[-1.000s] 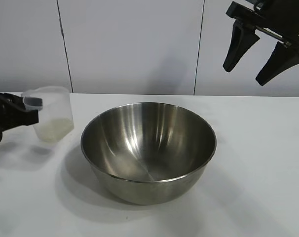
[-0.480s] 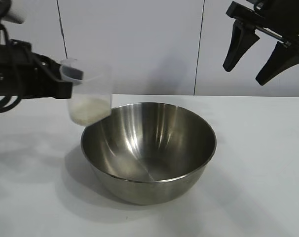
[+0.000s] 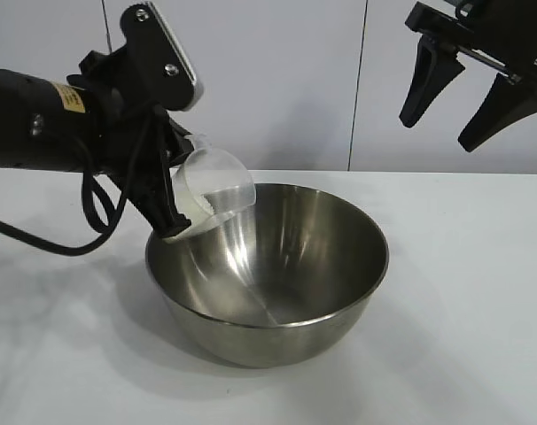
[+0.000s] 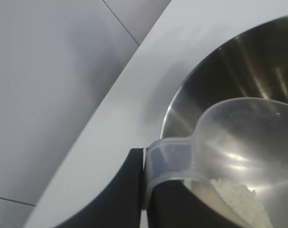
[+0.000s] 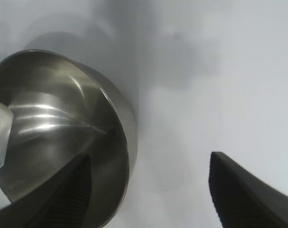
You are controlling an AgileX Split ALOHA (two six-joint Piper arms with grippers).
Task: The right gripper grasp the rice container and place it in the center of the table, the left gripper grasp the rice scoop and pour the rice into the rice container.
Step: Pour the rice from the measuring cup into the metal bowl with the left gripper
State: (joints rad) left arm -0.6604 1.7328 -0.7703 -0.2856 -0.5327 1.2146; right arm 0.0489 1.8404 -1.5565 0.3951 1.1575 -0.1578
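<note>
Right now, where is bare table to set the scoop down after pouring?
Bare table lies right of the rice container, under the raised open right gripper, and along the front edge. Crowded: the container's left rim, where the left gripper tilts the rice scoop.

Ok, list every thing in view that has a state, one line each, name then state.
left gripper: shut on the rice scoop's tab handle, over the bowl's rim.
rice scoop: tipped towards the bowl, mouth over it.
rice: in the scoop; none seen in the bowl.
rice container: upright on the table, free of both grippers.
right gripper: open, empty, raised above and beside the bowl.
</note>
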